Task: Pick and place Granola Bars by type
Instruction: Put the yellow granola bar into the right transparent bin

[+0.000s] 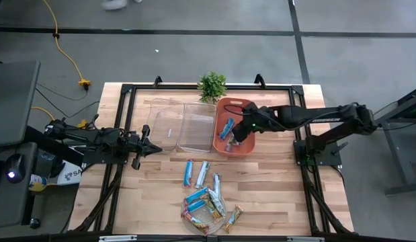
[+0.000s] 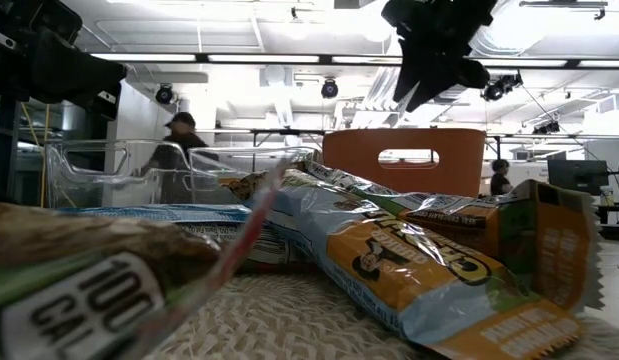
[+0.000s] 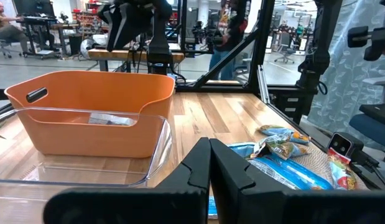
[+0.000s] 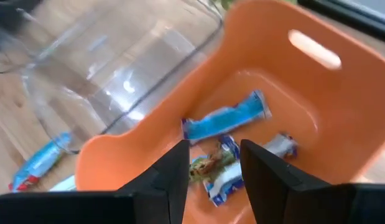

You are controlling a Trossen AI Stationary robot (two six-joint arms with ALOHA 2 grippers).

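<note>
Several granola bars lie in a heap (image 1: pixel 208 207) on a round woven mat (image 2: pixel 289 320) at the table's near edge. Three more (image 1: pixel 202 173) lie flat on the wood beyond it. An orange bin (image 1: pixel 244 144) at the far middle holds a blue bar (image 4: pixel 226 118), a brown-gold bar (image 4: pixel 212 167) and a silver-white bar (image 4: pixel 280 146) on its floor. My right gripper (image 4: pixel 211 167) hangs open above that bin, slanting down, with nothing between its fingers. My left gripper (image 1: pixel 152 149) waits shut and level at the table's left, touching nothing.
Two clear plastic bins (image 1: pixel 166 124) (image 1: pixel 197 128) stand side by side left of the orange bin. A small green plant (image 1: pixel 212 86) stands at the far edge behind them. Bare wood lies to the right of the loose bars. People show in the room beyond the table.
</note>
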